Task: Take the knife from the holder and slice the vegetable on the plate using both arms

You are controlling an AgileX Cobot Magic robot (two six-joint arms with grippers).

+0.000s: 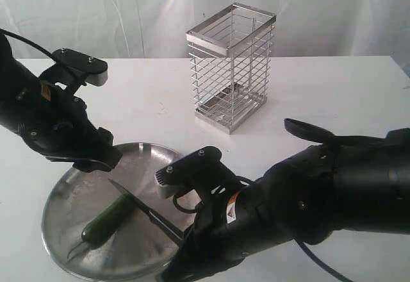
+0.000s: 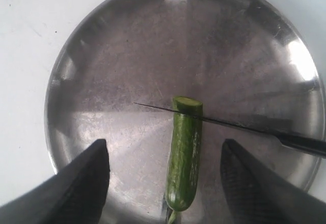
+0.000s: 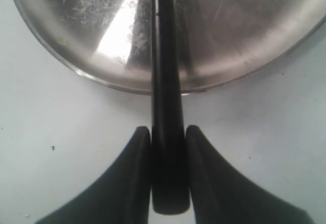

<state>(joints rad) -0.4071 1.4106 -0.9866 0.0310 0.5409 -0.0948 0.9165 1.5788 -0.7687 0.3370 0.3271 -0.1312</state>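
**As Blade Meets Vegetable, Two Arms Share One Plate**

While the right gripper (image 3: 167,130) clamps the black handle of the knife (image 1: 144,211), the left gripper (image 2: 164,142) hangs with its jaws spread wide on either side of the vegetable (image 1: 109,219), touching neither it nor the blade. The plate (image 1: 64,199) sits at the front left of the white worktop (image 1: 333,90), its near rim close to the lower edge of the exterior view. The holder (image 1: 232,64) stands upright well apart, toward the back, with bare worktop stretching between the two.

Only the exterior view takes in the holder and both bulky arms crowding the plate from left and right; the left gripper's fingers are visible there.

Only the left wrist view shows the thin blade lying across the vegetable just behind its pale cut end, with bare steel all around it; how deep the edge sits cannot be told.

Only the right wrist view shows the grip: both fingers press the handle, which crosses the plate's rim, its butt end over the worktop.

Dark green and glossy, the vegetable lies near the plate's middle, its thin stem tail pointing toward the near rim.
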